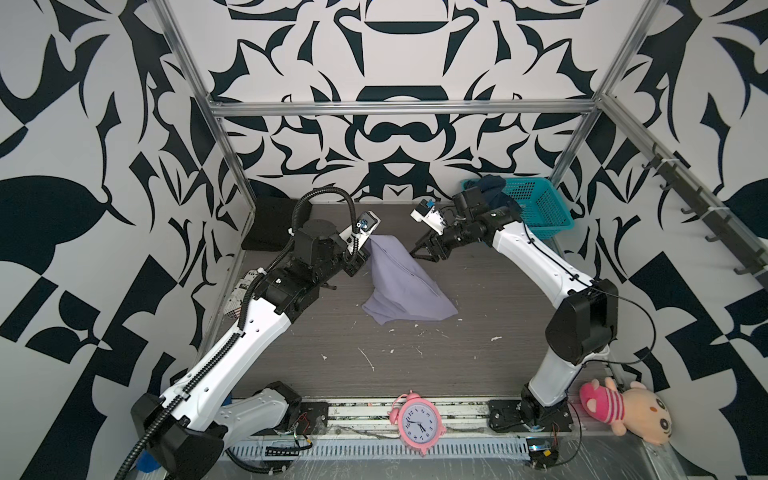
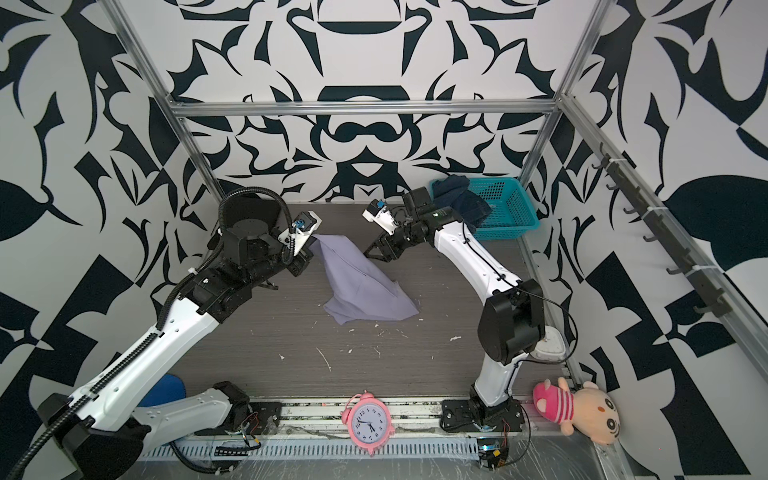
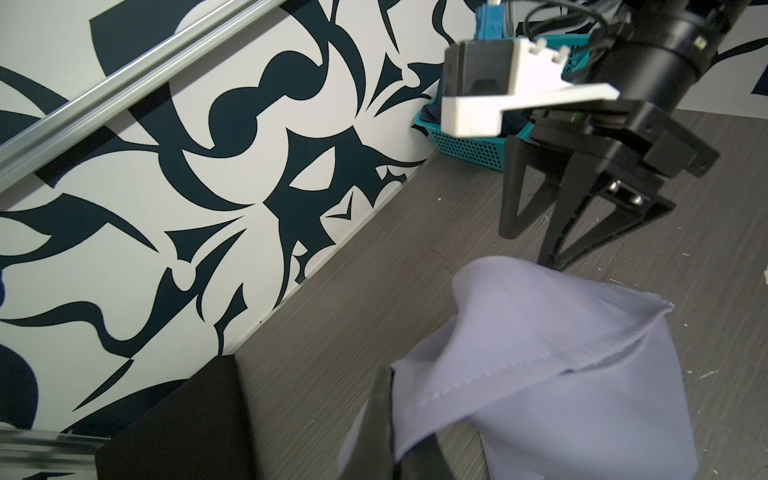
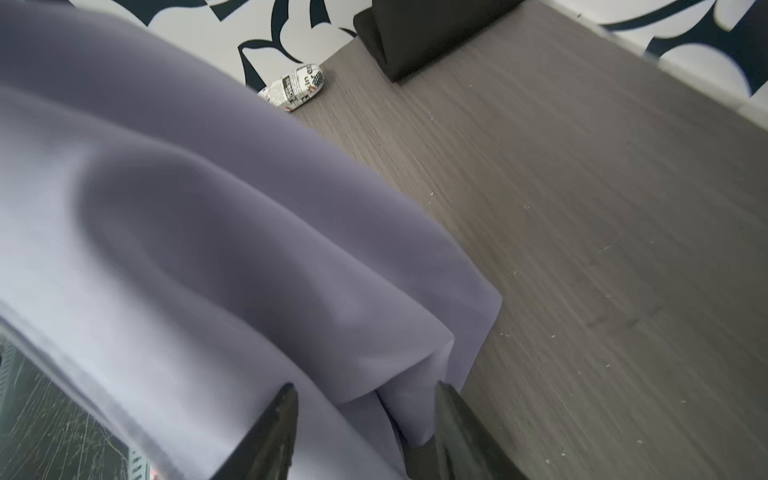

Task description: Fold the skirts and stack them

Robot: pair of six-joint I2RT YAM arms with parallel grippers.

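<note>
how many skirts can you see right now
3. The lavender skirt hangs from the left claw mid-table; the black skirt lies folded at the back left corner; the dark blue skirt spills from the teal basket at back right. More could be hidden in the basket.

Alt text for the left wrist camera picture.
The left claw holds a lavender skirt up by a stitched edge over a grey table. The right claw hangs open just beyond; a black skirt lies by the wall.

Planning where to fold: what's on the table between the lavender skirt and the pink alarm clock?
Nothing but bare table with scattered white scraps, in both top views.
</note>
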